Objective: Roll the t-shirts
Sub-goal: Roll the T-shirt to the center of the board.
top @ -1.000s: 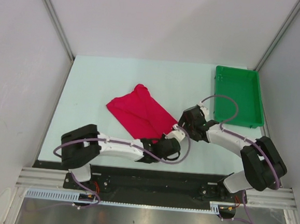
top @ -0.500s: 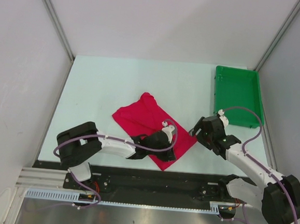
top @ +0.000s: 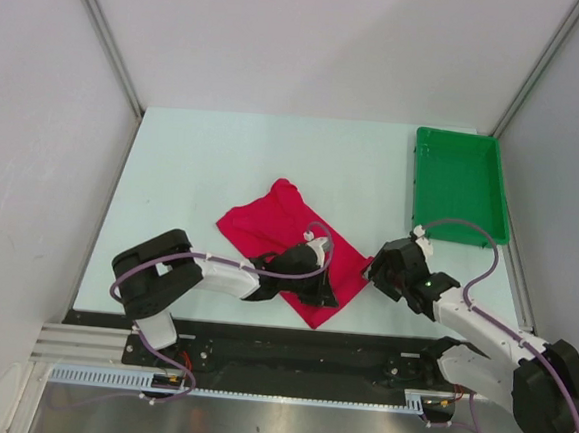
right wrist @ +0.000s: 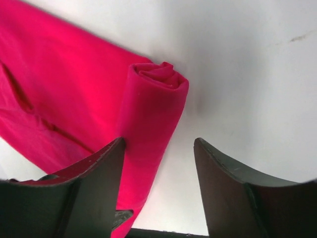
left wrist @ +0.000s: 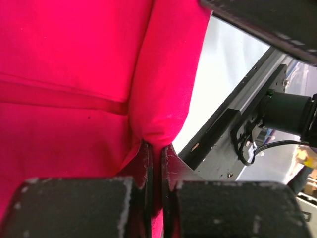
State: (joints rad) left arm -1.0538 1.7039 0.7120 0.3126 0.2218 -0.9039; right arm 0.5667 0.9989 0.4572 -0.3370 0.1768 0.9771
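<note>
Overhead view of a pale flat table top [top: 193,169] w/ two white-and-black robot arms at its near edge. A plain crimson-red cotton t-shirt [top: 269,225] lies as a slanted strip near the table's centre, toward the front, well apart from the green plastic tray [top: 460,185] at far right. The left gripper [left wrist: 156,147] sits on the shirt's near-right part; its wrist view shows the jaws together, pinching a raised fold of red cloth. The right gripper [right wrist: 158,144] is at the shirt's right edge, jaws apart, straddling the end of a small tight roll of red fabric [right wrist: 154,99]. One finger is just beside the roll, but bare table shows between the other finger & the cloth, so nothing is clamped there. Progress, as a judgement: early stage. The shirt appears folded narrow & a first few turns are made at one end; most of the strip lies flat, unrolled. Left to do: carry the roll along the rest of the strip, keeping it tight & even.
</note>
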